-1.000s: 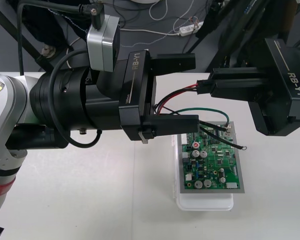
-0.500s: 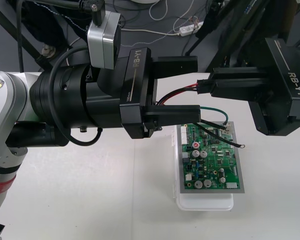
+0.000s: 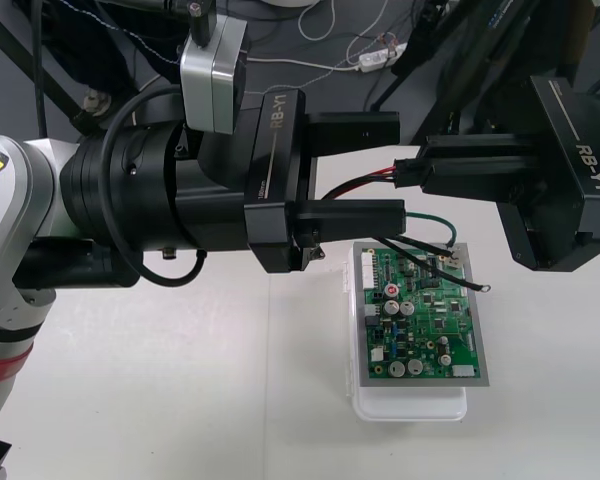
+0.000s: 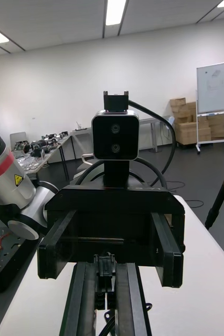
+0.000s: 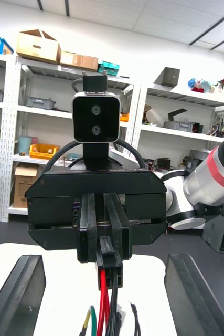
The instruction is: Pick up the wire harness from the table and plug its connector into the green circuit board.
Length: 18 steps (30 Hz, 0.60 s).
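Red, black and green wire harness point(image 3: 365, 181) held right of centre.
The right gripper point(image 3: 426, 170) pinches its small black plug point(image 3: 408, 172); the left gripper point(image 3: 397, 168) holds its fingers spread, one above and one below the plug, wires trailing toward the green circuit board point(image 3: 420, 330).

Wire harness point(image 3: 368, 182) held aloft, loose wires hanging above green board point(image 3: 425, 325)

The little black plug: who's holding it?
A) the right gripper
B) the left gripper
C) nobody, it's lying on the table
A: the right gripper is shut on the plug, and its wires hang out toward the open left gripper.
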{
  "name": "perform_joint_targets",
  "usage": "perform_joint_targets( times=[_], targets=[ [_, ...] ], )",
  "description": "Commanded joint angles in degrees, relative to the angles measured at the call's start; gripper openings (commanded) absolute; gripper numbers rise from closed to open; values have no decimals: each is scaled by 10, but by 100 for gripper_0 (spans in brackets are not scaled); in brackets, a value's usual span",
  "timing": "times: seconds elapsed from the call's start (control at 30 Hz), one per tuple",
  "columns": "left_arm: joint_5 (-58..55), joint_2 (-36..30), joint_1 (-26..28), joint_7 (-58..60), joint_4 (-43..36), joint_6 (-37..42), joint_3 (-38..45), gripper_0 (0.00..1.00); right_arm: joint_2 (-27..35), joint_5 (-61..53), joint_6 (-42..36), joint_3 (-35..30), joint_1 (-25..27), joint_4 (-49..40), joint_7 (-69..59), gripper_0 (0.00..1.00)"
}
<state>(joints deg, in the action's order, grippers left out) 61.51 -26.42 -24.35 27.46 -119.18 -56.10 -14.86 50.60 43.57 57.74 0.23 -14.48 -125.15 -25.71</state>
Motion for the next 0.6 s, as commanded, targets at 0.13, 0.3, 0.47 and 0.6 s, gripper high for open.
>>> perform_joint_targets(
  times=[0.13, 0.3, 0.47, 0.6],
  targets=[
    [4, -6, -24, 32, -3, 13, -9, 66, -15, 9, -2, -17, 4, -18, 6, 0],
    [4, -6, -24, 32, -3, 13, -9, 65, -23, 18, -1, -16, 4, -18, 5, 0],
    [4, -7, -24, 32, -3, 13, -9, 32, -23, 19, -1, -17, 4, -18, 6, 0],
    [4, -8, -25, 32, -3, 13, -9, 0, -23, 19, -1, -16, 4, -18, 7, 0]
  ],
)
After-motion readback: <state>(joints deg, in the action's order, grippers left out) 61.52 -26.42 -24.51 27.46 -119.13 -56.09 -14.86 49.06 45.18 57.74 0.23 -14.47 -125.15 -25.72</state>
